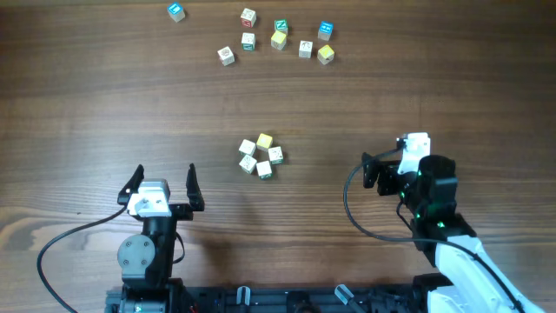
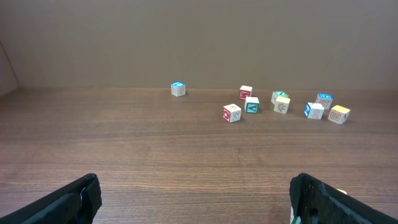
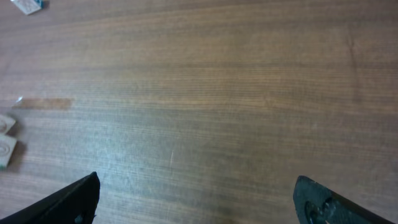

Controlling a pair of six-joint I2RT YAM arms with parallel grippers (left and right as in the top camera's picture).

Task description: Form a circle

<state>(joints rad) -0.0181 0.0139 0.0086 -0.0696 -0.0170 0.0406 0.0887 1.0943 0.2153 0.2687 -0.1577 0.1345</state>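
Note:
The circle [image 1: 275,156] is a tight little ring of white, pale yellow and green-edged cubes at the table's middle. My left gripper [image 1: 164,181] stands open to its lower left, well apart from it, nothing between its fingers. In the left wrist view the left gripper [image 2: 196,202] frames bare wood, and a green-and-white sliver of a cube [image 2: 293,217] peeks beside the right finger. My right gripper [image 1: 368,171] is open to the right of the ring, pointing toward it with a gap between. The right gripper [image 3: 196,199] holds nothing in its own view.
A loose scatter of cubes [image 1: 278,40] lies along the far edge, with a lone blue one [image 1: 176,10] at far left. The same scatter [image 2: 251,105] shows far ahead in the left wrist view. Two pale cubes [image 3: 6,138] sit at the right wrist view's left edge.

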